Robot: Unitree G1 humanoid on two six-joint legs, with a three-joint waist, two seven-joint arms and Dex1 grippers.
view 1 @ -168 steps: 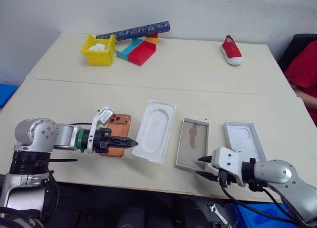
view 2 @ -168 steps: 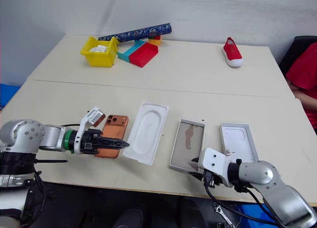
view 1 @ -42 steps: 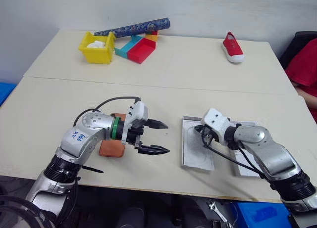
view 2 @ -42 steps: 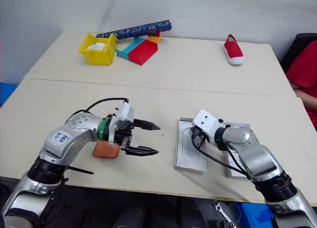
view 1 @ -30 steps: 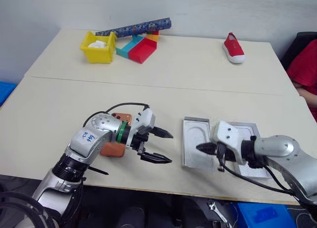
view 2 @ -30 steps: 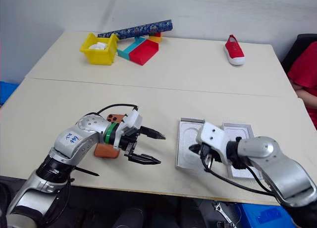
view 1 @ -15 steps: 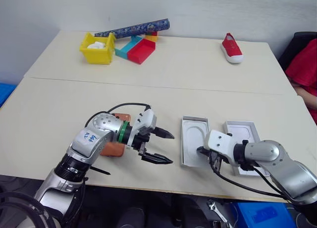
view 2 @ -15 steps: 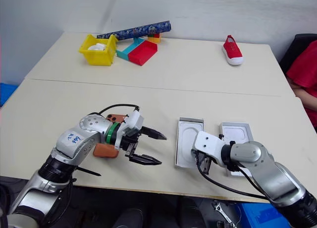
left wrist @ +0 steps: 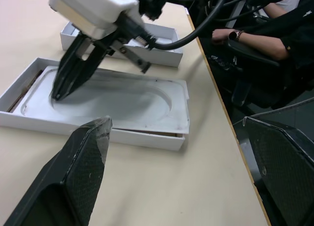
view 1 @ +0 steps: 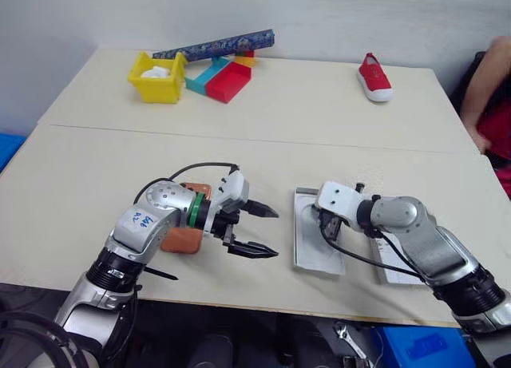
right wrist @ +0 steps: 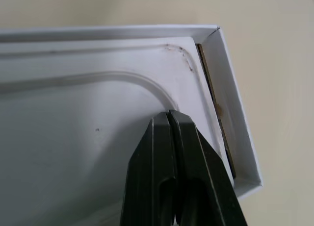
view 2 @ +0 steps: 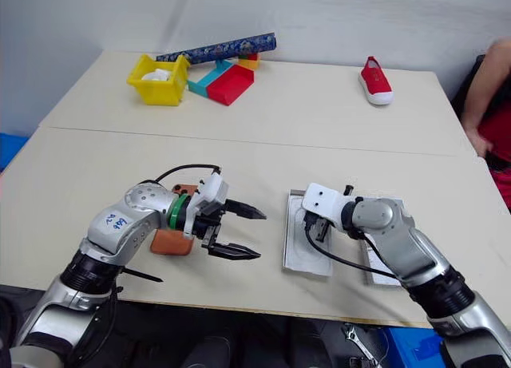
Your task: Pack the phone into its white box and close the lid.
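The right tool (left wrist: 64, 86) has its two black fingers pressed together, holding nothing, with their tips resting on the white moulded insert (left wrist: 113, 101) that sits inside the white box (view 1: 315, 242); in the right wrist view the tips lie near one corner of the insert, just inside the edge of its oval recess, and a strip of the box's brown floor shows between insert and box wall beside them. The lid (view 1: 390, 252) lies on the tabletop (view 1: 319, 112) just beyond the right tool's arm, on the far side of the box from the left tool, open face up and largely covered by that arm. The left tool (view 1: 257, 230) hangs with its fingers spread wide and empty, pointing across toward the box and apart from it, a stretch of bare tabletop between them. The phone (view 1: 185, 232) lies flat on the tabletop behind the left tool, partly hidden by its wrist. Far beyond both tools sit a yellow bin (view 1: 156, 79), red and teal trays (view 1: 217, 79), a patterned roll (view 1: 214, 45) and a red shoe (view 1: 374, 77).
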